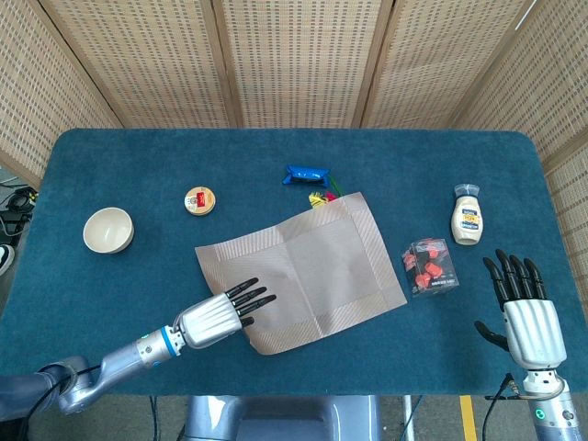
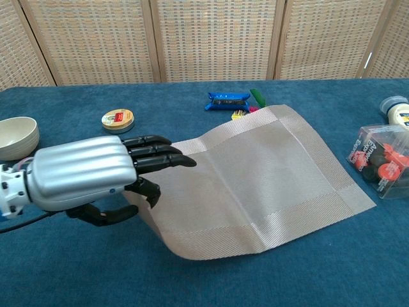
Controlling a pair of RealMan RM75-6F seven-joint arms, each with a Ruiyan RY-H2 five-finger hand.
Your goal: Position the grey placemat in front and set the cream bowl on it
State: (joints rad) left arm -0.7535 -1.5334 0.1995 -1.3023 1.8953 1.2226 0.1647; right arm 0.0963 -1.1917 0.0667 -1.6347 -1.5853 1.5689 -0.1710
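Gripping the near-left edge of the grey placemat (image 1: 303, 271), our left hand (image 1: 213, 319) has its long axis running diagonally away to its right. The cream bowl (image 1: 108, 230) lies ahead-left of this hand. The chest view shows the lifted edge; only the head view shows our right hand (image 1: 528, 312), spread and holding nothing.

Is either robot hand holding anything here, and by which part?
The left robot hand holds the grey placemat by its near left corner, fingers on top and thumb apparently beneath. The right robot hand holds nothing.
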